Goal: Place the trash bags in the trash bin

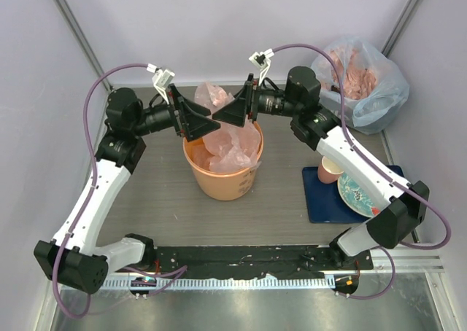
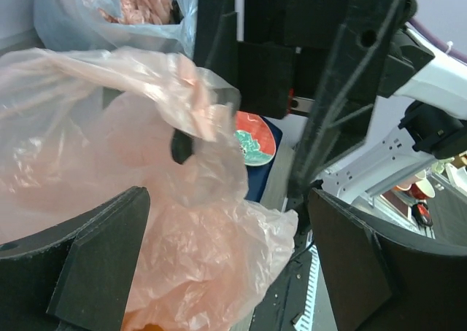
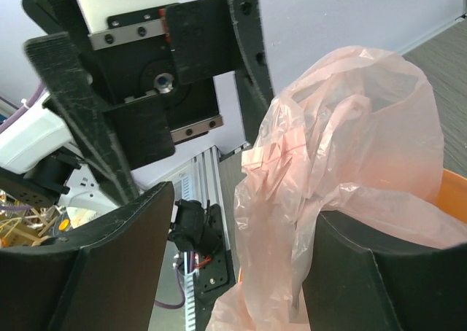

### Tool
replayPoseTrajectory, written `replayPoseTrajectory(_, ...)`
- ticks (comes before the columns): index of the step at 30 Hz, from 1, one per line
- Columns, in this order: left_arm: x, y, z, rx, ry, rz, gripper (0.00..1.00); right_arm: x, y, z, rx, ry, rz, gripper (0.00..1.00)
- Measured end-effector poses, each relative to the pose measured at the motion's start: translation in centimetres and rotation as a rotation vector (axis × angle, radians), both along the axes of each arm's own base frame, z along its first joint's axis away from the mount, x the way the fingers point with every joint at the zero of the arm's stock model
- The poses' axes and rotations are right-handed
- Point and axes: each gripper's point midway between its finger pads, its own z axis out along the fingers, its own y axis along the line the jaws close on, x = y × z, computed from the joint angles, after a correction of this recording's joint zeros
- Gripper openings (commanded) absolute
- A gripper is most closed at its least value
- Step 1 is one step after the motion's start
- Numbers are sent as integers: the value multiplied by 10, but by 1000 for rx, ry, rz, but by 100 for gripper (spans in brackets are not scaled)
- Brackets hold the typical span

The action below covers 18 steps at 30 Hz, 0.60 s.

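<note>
The orange trash bin [image 1: 222,178] stands mid-table. The pale-pink trash bag [image 1: 226,145] fills its mouth and puffs up above the far rim. My left gripper [image 1: 198,121] and right gripper [image 1: 233,112] face each other just above the bin's far rim, nearly touching. In the left wrist view the left gripper [image 2: 226,262] is open, with the bag [image 2: 146,192] lying between its jaws and against the left finger [image 2: 95,265]. In the right wrist view the right gripper [image 3: 233,265] is open, and the bag [image 3: 343,149] drapes over its right finger [image 3: 387,273]. The bin's rim [image 3: 454,196] shows at the right edge.
A bluish-clear sack stuffed with pink plastic [image 1: 361,79] sits at the back right corner. A small pink cup [image 1: 330,169] and a patterned plate [image 1: 361,194] rest on a blue mat [image 1: 325,203] right of the bin. A black rail [image 1: 241,258] runs along the front.
</note>
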Motion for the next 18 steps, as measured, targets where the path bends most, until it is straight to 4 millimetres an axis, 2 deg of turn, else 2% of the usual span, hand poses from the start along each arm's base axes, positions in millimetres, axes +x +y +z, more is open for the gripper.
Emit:
replayPoseTrajectory(9, 14, -19, -8, -4, 13, -2, 95, -12, -25, 14, -21, -38, -40, 68)
replayPoseTrajectory(12, 22, -25, -15, 2, 31, 2, 91, -16, -30, 19, -22, -52, -46, 65)
replayPoseTrajectory(13, 25, -26, -18, 5, 40, 3, 83, -17, -31, 20, -23, -55, -47, 58)
replayPoseTrajectory(15, 28, -28, -22, 8, 49, 2, 67, -18, -31, 19, -25, -56, -47, 53)
replayPoseTrajectory(16, 28, -29, -22, 8, 51, 0, 51, -18, -31, 19, -27, -56, -47, 46)
replayPoseTrajectory(18, 28, -29, -22, 6, 50, -6, 38, -16, -33, 17, -35, -50, -52, 38)
